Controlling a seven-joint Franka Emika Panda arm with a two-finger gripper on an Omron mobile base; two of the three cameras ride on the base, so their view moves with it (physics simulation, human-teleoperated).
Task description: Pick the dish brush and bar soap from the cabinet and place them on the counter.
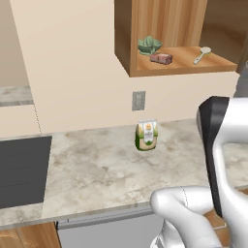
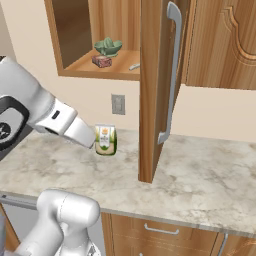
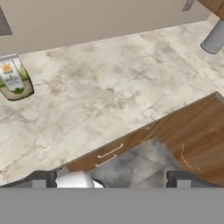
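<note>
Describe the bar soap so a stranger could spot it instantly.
Look inside the open wooden cabinet above the counter. On its shelf, the bar soap is the small reddish-brown block, in front of the green leafy item and left of the cream-white dish brush.

In the open cabinet (image 1: 164,65) above the worktop's (image 1: 106,169) back edge, the soap (image 1: 161,58) lies just before the leafy item (image 1: 149,44) at the shelf's left, the brush (image 1: 202,54) well apart to the right, and a packet (image 1: 147,134) stands on the worktop below, near its back edge.
</note>
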